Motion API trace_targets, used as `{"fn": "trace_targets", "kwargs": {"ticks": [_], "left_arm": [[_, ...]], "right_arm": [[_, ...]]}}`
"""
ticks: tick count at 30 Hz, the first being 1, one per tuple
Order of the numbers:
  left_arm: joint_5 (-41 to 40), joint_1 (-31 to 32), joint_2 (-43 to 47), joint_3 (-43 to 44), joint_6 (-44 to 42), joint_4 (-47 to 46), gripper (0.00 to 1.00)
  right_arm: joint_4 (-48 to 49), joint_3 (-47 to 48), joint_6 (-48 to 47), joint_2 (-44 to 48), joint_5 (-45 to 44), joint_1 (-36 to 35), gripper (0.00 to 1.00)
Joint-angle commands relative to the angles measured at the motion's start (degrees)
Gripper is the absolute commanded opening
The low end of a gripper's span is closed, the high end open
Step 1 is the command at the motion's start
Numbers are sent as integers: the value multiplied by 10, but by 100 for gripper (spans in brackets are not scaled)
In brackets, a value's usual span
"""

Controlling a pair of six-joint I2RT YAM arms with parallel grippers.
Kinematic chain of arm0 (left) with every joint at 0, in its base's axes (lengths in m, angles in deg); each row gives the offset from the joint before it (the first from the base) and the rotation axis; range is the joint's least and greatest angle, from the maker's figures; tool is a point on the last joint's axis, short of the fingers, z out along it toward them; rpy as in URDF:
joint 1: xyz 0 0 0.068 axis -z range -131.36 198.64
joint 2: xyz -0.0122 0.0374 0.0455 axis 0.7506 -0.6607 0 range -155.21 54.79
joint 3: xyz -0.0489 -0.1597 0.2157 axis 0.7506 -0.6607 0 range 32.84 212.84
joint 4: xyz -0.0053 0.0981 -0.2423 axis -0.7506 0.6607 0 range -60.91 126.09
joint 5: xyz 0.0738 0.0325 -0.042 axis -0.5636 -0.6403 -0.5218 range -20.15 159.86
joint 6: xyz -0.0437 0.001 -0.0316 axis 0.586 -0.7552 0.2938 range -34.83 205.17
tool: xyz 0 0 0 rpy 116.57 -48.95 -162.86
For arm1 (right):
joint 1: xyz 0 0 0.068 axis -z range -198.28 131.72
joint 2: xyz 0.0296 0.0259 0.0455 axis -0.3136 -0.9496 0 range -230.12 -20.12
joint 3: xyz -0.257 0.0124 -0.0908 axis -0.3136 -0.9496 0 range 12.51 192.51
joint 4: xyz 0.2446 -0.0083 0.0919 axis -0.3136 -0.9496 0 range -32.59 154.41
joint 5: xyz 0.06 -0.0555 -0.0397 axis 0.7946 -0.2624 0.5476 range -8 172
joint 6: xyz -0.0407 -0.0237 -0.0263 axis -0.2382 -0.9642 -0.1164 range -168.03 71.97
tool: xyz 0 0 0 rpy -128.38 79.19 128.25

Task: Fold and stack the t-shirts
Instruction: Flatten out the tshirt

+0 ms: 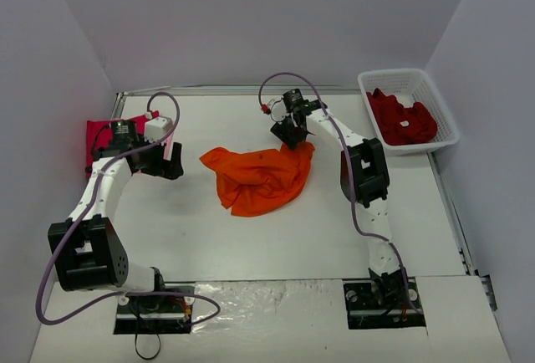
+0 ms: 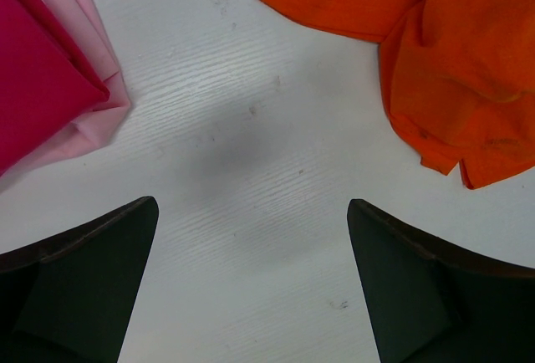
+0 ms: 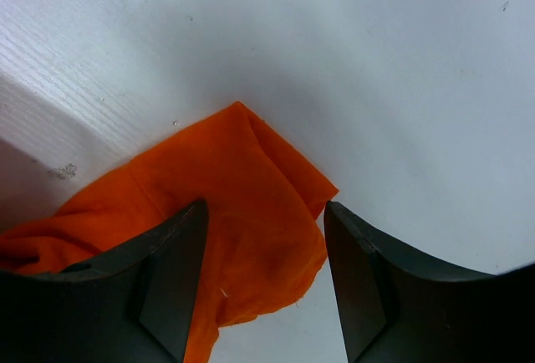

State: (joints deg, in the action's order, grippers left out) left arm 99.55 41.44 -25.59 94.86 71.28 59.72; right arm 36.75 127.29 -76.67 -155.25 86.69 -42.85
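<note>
Plainly the right gripper point(image 3: 266, 208) is nearer, jaws half open astride the far right corner of the crumpled orange t-shirt point(image 1: 259, 179) between the arms, while the left gripper point(image 2: 252, 202) gapes empty off its left side.

Shirts first: one orange t-shirt point(image 1: 259, 177), one magenta-pink t-shirt point(image 1: 96, 137), one pale pink t-shirt point(image 2: 96, 87). That makes three. The dark red t-shirts point(image 1: 401, 119) are heaped too tightly to count. One white basket point(image 1: 393, 80). One table point(image 1: 251, 246). Two arms, the left arm point(image 1: 104, 183) and the right arm point(image 1: 365, 171), and two grippers, the left gripper point(image 2: 251, 212) and the right gripper point(image 3: 265, 208).
</note>
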Motion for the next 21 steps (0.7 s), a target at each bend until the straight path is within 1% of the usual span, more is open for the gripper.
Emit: {"fn": "trace_targets", "kwargs": {"ticks": [1, 10, 12, 13, 17, 18, 19, 21], "left_arm": [[-2, 2, 0, 3, -6, 3, 97], [-4, 2, -5, 2, -7, 3, 97], [-5, 3, -4, 2, -8, 3, 97], [-5, 2, -5, 2, -9, 3, 97], [-6, 2, -7, 2, -9, 4, 97], [-6, 2, -7, 2, -9, 4, 97], [-6, 2, -7, 2, -9, 5, 97], [-7, 2, -7, 2, -10, 6, 97]], "right_arm": [[-11, 17, 1, 14, 7, 1, 54], [-20, -16, -1, -2, 32, 2, 52], [-22, -22, -2, -3, 38, 4, 45], [-22, -26, -2, -5, 41, 4, 38], [-22, -30, -3, -8, 42, 8, 21], [-22, -31, -4, -8, 42, 9, 19], [-22, -31, -4, -8, 43, 11, 14], [-21, -31, -5, -7, 41, 12, 9]]}}
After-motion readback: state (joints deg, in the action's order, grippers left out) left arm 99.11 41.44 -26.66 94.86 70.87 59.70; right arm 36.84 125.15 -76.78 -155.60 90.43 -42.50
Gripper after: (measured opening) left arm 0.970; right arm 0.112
